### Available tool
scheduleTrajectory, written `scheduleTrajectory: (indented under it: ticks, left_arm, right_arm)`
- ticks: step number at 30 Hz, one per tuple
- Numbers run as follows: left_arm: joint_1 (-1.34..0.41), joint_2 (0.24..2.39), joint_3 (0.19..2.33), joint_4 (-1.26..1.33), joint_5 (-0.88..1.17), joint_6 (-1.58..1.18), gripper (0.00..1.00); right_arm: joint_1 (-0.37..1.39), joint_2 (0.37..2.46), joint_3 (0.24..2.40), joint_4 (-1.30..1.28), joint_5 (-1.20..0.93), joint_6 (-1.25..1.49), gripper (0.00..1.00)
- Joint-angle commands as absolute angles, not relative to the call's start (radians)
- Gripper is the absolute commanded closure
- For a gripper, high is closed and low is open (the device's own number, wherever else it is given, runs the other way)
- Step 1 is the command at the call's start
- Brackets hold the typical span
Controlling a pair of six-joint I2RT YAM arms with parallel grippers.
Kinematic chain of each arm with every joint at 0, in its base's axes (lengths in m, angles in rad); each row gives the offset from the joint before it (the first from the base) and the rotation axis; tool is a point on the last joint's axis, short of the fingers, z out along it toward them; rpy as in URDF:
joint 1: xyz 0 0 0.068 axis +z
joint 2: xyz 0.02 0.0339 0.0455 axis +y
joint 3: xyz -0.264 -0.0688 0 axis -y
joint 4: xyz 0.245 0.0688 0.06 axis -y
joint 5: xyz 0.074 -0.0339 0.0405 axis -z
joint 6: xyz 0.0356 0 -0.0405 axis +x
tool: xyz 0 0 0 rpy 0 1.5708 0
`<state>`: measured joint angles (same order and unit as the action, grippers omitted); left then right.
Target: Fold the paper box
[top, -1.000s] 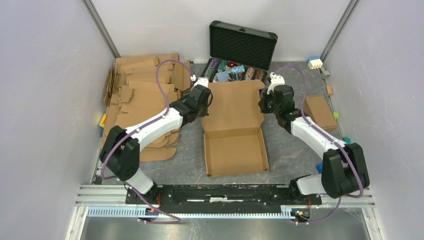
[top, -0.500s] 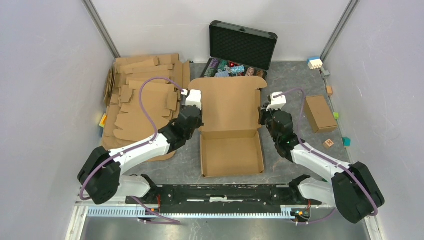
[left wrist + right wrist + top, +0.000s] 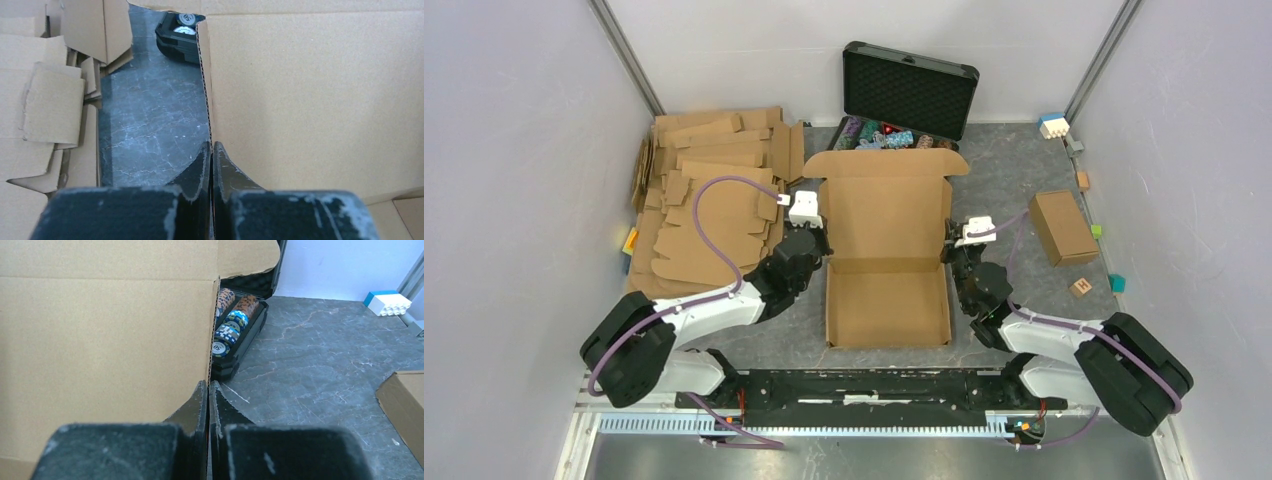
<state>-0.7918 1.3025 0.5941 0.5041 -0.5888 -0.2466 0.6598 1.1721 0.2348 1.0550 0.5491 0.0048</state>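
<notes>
Paper box (image 3: 889,305) in both clamped hands (image 3: 210,146) (image 3: 207,385)

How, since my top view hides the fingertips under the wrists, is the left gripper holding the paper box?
Observer: The left gripper is shut on the corrugated left edge of the paper box lid.
Operator: And the right one?
Observer: The right gripper is shut on the lid's right edge.
Operator: Anything legible in the black case?
Observer: The nearest chip appears to read 50.
</notes>
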Motion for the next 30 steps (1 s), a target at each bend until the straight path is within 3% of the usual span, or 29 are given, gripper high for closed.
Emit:
scheduleTrajectory:
  ticks: [1, 5, 9, 13, 24, 30]
  left_arm:
    - [-0.8, 1.31, 0.564, 0.678, -0.574, -0.263, 0.98]
    - [-0.807, 1.312, 0.575, 0.666, -0.572, -0.287, 0.98]
    - [-0.807, 1.302, 0.579, 0.648, -0.572, -0.284, 0.96]
    - [-0.807, 1.302, 0.601, 0.604, -0.52, -0.287, 0.95]
    - [-0.807, 1.314, 0.705, 0.371, -0.545, -0.342, 0.91]
    - [-0.807, 1.325, 0.721, 0.336, -0.606, -0.328, 0.93]
  right_arm:
    - [0.68, 1.192, 0.205, 1.268, 0.575, -0.075, 0.98]
    - [0.681, 1.187, 0.211, 1.209, 0.553, -0.023, 0.86]
    - [0.682, 1.147, 0.299, 0.963, 0.475, 0.011, 0.76]
    - [0.681, 1.132, 0.401, 0.706, 0.393, 0.049, 0.71]
    - [0.668, 1.104, 0.483, 0.474, 0.478, 0.117, 0.58]
    - [0.595, 1.048, 0.561, 0.297, 0.336, 0.149, 0.38]
